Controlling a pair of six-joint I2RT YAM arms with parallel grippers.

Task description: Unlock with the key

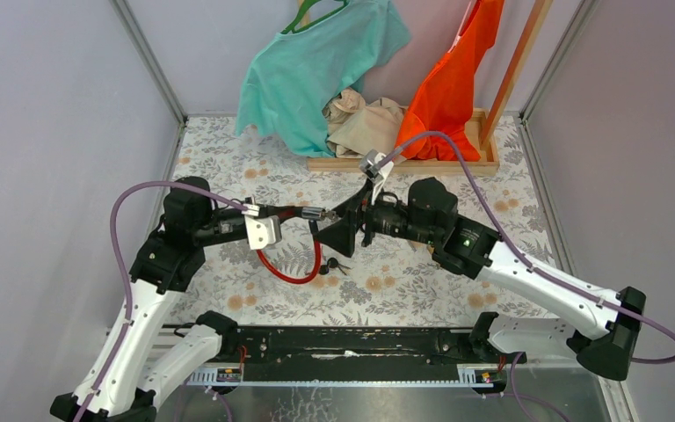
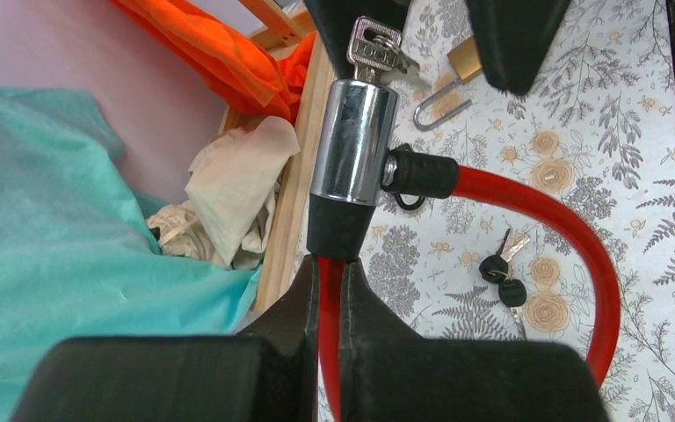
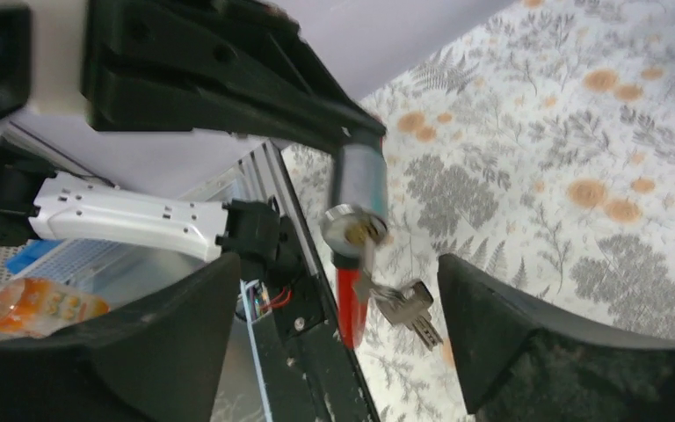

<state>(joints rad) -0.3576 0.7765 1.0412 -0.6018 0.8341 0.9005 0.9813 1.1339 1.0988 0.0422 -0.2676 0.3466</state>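
1. Lock: a chrome cylinder on a red cable, held above the desk between the two arms. Its long axis runs straight out from the left tool toward the right tool.
2. Left tool: clamped on the cable just behind the lock's black collar, so the keyhole end faces the other arm.
3. Key: seated in the far end of the cylinder, head projecting along the same axis. A second key hangs from it on a ring (seen from the right wrist).
4. Right tool: fingers apart, one on each side of the key head, apparently not touching it. This arm is the nearer one to the key.
5. Judgement: the next move is to close on the key head and rotate about the cylinder's axis. If the grip is off-axis, the key may bend or the lock may twist in the left tool.
6. Not involved: a padlock and spare keys lying on the desk.
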